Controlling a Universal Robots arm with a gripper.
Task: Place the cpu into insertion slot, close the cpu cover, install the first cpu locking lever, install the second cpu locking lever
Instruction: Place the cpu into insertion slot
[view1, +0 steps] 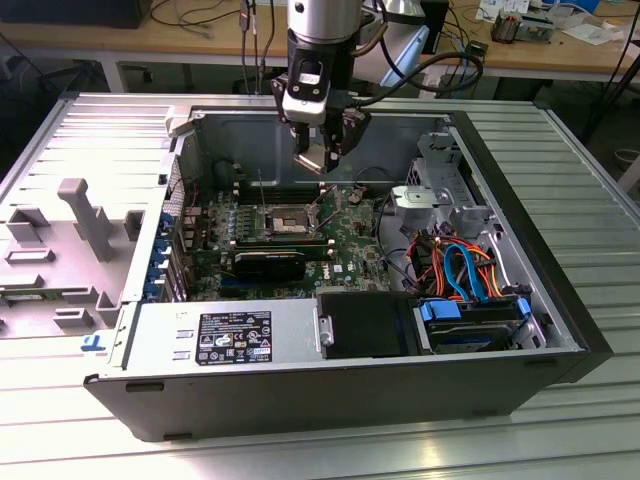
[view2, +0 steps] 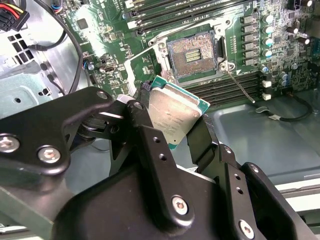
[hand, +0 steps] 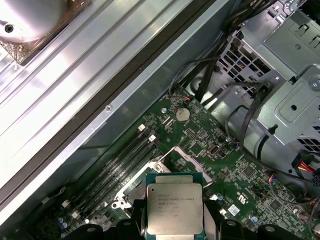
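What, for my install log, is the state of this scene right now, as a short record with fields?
gripper: shut on the cpu, hanging over the open computer case
cpu: held by its edges, silver top showing in both wrist views, above the board, not yet in the slot
insertion slot: empty, contacts exposed, nothing lying over it
locking lever: thin metal rod beside the slot, standing free

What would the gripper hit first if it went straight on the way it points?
The cpu held in the gripper would likely meet the insertion slot or the green board beside it; depth is unclear.
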